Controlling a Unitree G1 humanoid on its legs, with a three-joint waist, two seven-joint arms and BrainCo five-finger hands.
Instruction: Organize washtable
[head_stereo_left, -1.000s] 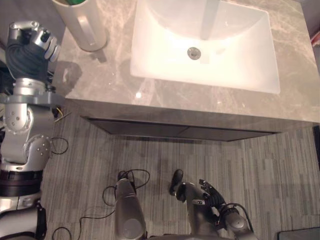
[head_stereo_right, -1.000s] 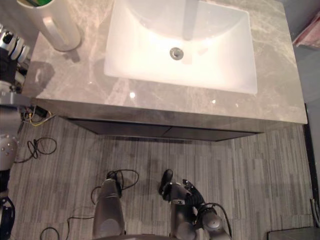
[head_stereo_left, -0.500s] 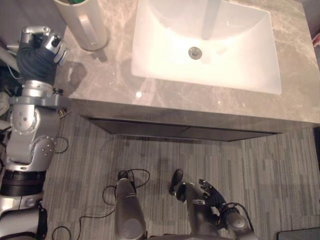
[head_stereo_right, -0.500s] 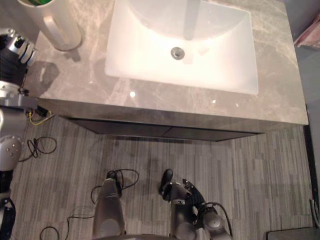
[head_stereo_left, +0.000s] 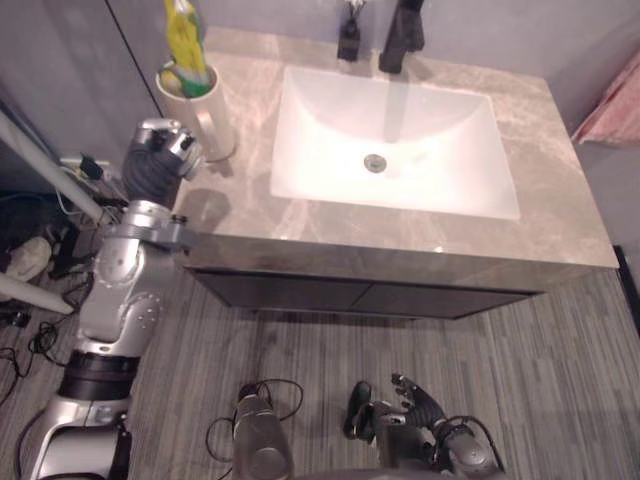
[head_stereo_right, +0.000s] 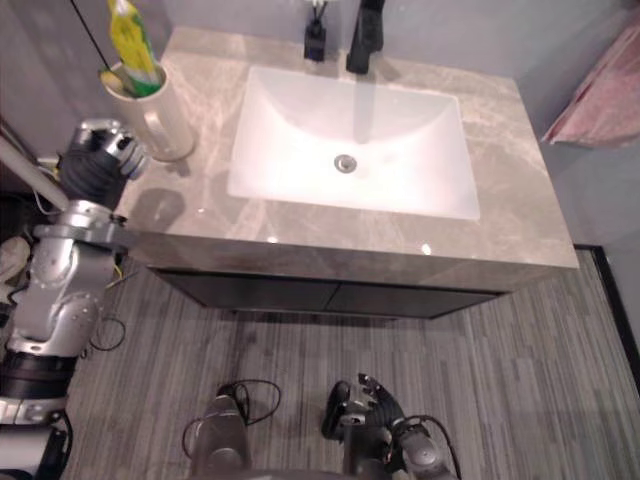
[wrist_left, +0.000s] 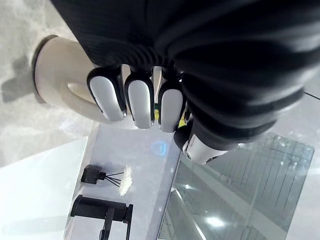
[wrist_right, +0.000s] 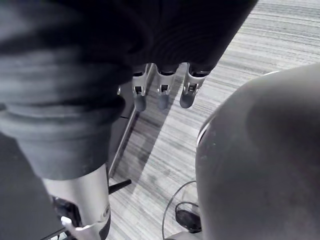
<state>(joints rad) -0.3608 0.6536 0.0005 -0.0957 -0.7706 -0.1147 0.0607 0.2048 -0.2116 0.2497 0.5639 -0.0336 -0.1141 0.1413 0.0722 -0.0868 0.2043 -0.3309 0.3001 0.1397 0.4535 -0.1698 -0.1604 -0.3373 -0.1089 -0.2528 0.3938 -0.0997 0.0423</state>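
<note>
Two hands: right hand idle low by the floor, fingers straight and slack; left hand balled into an empty fist at the counter edge. Just past its knuckles, cream mug, handle facing the fingers. Better to uncurl first, then hook the handle and lift level, to avoid tipping the yellow tube out. Beyond the mug, farther from the hand, white sink, then black tap.

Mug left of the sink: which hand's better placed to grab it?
Left. The left hand is raised at the counter edge beside the mug, curled shut and empty. The right hand hangs low near the floor, far from the counter.
</note>
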